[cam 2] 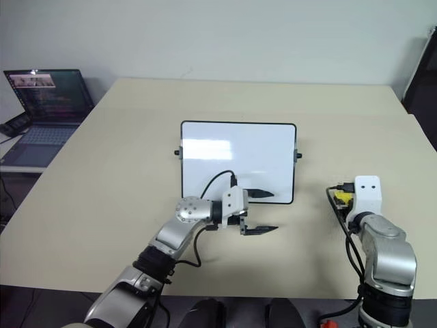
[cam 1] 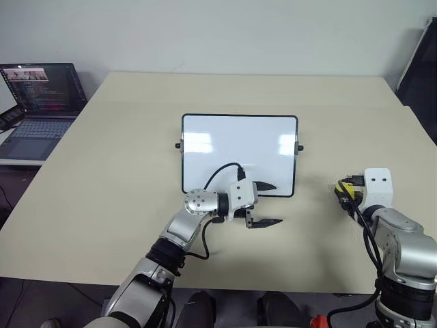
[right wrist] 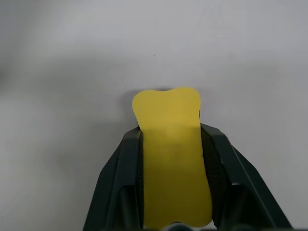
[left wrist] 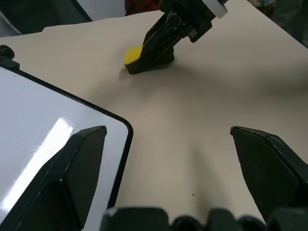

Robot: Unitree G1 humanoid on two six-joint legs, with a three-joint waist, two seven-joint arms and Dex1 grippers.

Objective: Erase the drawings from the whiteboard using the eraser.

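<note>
Here the whiteboard (cam 1: 239, 154) lies flat near the middle of the beige worktop (cam 1: 123, 178), its glossy white face blank as far as one can tell, with small black knobs on its two short sides. No marker strokes can be made out on it; the bright patches are reflections of light.

The left tool (cam 1: 266, 203) reaches across from the robot's left and points toward its right, with the fingers spread wide. One finger (cam 1: 265, 186) lies over the near right corner of the board, while the other (cam 1: 265, 223) hangs over bare worktop just off the board's near edge. In the left wrist view that rounded black-framed corner sits between the two dark fingers.

The right tool (right wrist: 169, 144) is well apart from the board, off to the robot's right, low over the worktop. Its fingers (right wrist: 122, 168) press against both long sides of the eraser (right wrist: 172, 159), a yellow block that juts out past the fingertips. From the left wrist view the eraser's dark underside appears to rest on the worktop.

A laptop (cam 1: 37, 102) stands open on a separate surface beyond the worktop's far left corner.
</note>
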